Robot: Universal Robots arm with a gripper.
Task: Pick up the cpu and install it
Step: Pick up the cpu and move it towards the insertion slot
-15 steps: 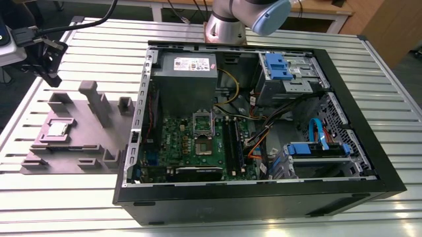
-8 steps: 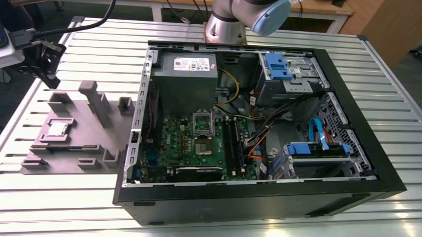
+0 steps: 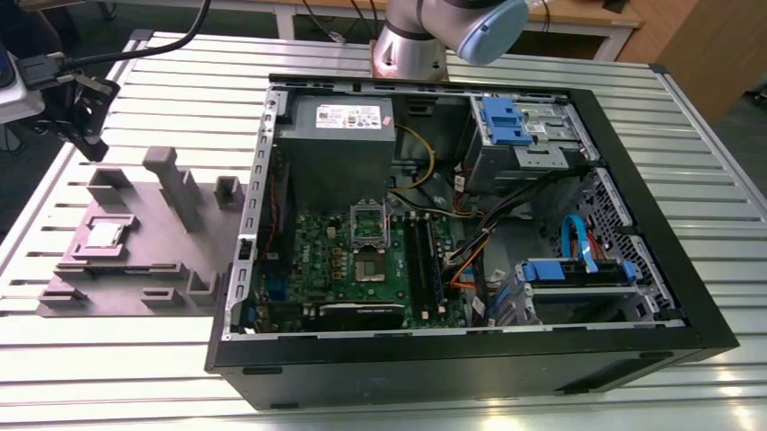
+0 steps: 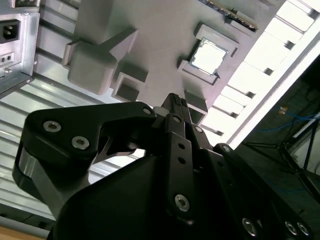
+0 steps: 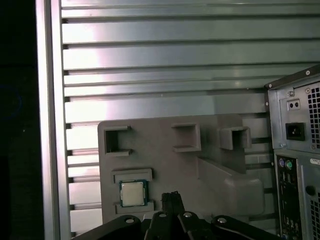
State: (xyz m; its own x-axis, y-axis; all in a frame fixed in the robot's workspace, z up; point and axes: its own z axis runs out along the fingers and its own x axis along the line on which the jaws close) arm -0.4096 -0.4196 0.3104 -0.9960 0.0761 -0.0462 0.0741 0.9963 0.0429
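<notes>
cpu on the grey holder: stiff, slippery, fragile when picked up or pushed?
Probably stiff and light: the cpu is a small flat square with a metal top. Its thin edges and smooth top may slip in a grip. It sits in a raised frame on the grey holder, so a sideways push would likely just jam it.

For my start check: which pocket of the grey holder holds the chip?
The flat framed pocket of the holder, toward the exterior view's left: the chip lies in it, while the long slot beside it holds a memory stick.

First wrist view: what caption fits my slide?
Black pincer hovers near the small silvery square cpu seated in a grey plastic holder tray.
</notes>
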